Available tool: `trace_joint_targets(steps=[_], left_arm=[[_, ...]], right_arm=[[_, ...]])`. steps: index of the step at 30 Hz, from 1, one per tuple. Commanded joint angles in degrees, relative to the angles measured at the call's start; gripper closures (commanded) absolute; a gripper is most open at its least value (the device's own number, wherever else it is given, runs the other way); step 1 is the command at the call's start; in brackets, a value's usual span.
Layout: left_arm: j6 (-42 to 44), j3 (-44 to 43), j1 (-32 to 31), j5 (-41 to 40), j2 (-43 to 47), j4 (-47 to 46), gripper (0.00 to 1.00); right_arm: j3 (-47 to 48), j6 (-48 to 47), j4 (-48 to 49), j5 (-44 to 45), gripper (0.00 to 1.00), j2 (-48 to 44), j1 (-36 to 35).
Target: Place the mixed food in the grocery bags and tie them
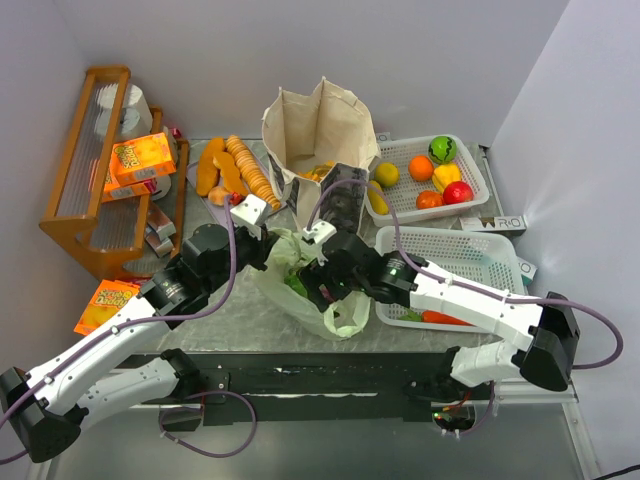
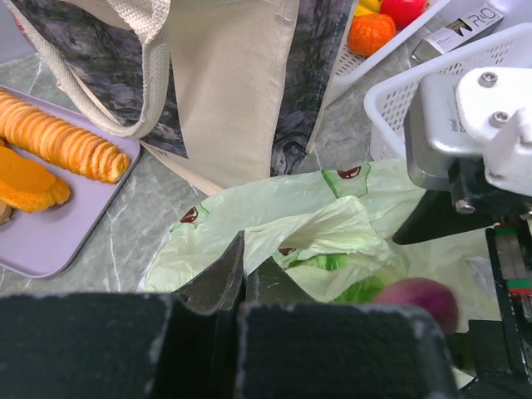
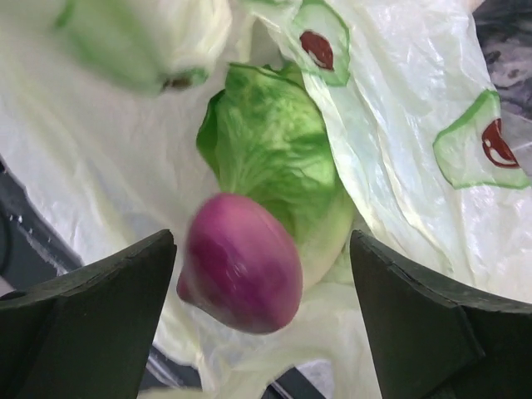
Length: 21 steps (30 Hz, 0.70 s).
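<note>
The pale-green plastic bag (image 1: 345, 315) lies open at the table's middle, between both grippers. My left gripper (image 1: 268, 246) is shut on the bag's far-left rim, and the pinched plastic shows in the left wrist view (image 2: 274, 233). My right gripper (image 3: 262, 266) is open over the bag's mouth. A blurred purple onion (image 3: 241, 262) is between its fingers without touching them, above a green cabbage (image 3: 274, 158) that lies inside the bag. The onion also shows in the left wrist view (image 2: 420, 299). The beige canvas tote (image 1: 320, 130) stands upright behind the bag.
A white basket (image 1: 470, 165) at the back right holds red, orange and yellow fruit. A nearer white basket (image 1: 455, 255) holds a carrot (image 1: 445, 319). A tray with bread loaves (image 1: 235, 170) sits back left, beside a wooden rack (image 1: 90, 170) with orange boxes (image 1: 140, 160).
</note>
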State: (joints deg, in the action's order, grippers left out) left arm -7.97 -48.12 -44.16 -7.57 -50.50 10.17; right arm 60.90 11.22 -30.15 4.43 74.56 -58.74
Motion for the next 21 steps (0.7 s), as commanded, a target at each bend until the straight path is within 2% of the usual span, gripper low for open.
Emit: trace_joint_targets(steps=[1, 6, 11, 12, 14, 15, 19, 21], left_arm=[[0.85, -0.22, 0.22, -1.3, 0.49, -1.65, 0.99], [0.94, -0.13, 0.22, -1.65, 0.58, -1.65, 0.99], [0.85, -0.31, 0.22, -1.57, 0.4, -1.47, 0.99], [0.85, -0.31, 0.22, -1.65, 0.49, -1.39, 0.99], [0.85, -0.31, 0.22, -1.57, 0.75, -1.39, 0.99], [0.85, -0.31, 0.13, -1.57, 0.84, -1.47, 0.99], [0.76, -0.31, 0.22, -1.39, 0.93, -1.47, 0.99], [0.76, -0.4, 0.22, -1.22, 0.93, -1.39, 0.99]], right_arm=[[3.61, -0.41, -5.26, 1.37, 0.08, -1.7, -0.67], [5.53, 0.29, -4.21, 1.64, 0.05, -11.18, -0.85], [6.16, 4.93, -6.31, 9.11, 0.01, -20.05, 1.95], [5.81, 6.25, -8.5, 8.5, 0.02, -20.59, 8.66], [4.06, 10.29, -14.22, 4.83, 0.05, -22.43, 17.04], [0.74, 10.4, -15.02, 2.45, 0.05, -23.23, 26.39], [-6.4, 12.06, -20.63, 1.81, 0.1, -23.94, 37.1], [-9.3, 12.68, -22.22, 3.3, 0.11, -21.49, 37.91]])
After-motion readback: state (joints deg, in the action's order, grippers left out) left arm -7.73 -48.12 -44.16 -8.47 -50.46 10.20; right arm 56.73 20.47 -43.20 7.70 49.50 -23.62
